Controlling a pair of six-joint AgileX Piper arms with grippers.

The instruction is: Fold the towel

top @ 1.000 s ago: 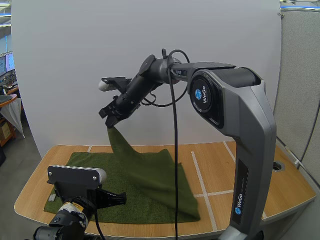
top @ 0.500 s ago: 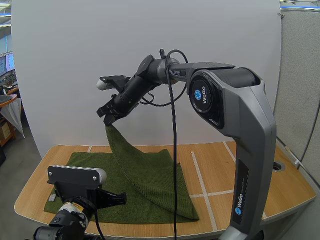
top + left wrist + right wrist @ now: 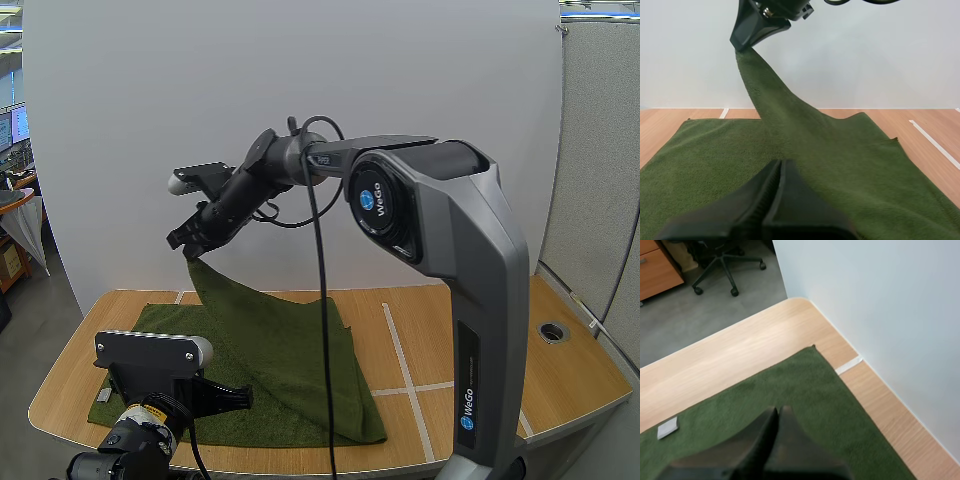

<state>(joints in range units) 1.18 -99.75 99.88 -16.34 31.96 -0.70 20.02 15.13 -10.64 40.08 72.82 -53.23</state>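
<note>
A dark green towel (image 3: 290,350) lies on the wooden table (image 3: 450,330), with one corner pulled up into a tall peak. My right gripper (image 3: 190,240) is shut on that corner, high over the towel's back left part. From the left wrist view the same gripper (image 3: 757,30) pinches the raised strip of towel (image 3: 840,150). My left gripper (image 3: 245,398) sits low over the towel's front left area, shut on nothing, its fingers one dark wedge (image 3: 781,162). In the right wrist view my right gripper (image 3: 776,410) hangs above the flat towel (image 3: 805,385) near its far corner.
White tape lines (image 3: 395,345) cross the table to the right of the towel. A small white tag (image 3: 667,427) lies on the towel near its left edge. Bare wood (image 3: 740,355) borders the towel on the left and at the back.
My right gripper has carried the towel corner to the left and slightly lower, dragging the lifted fold further over the flat part. The left gripper has stayed put.
</note>
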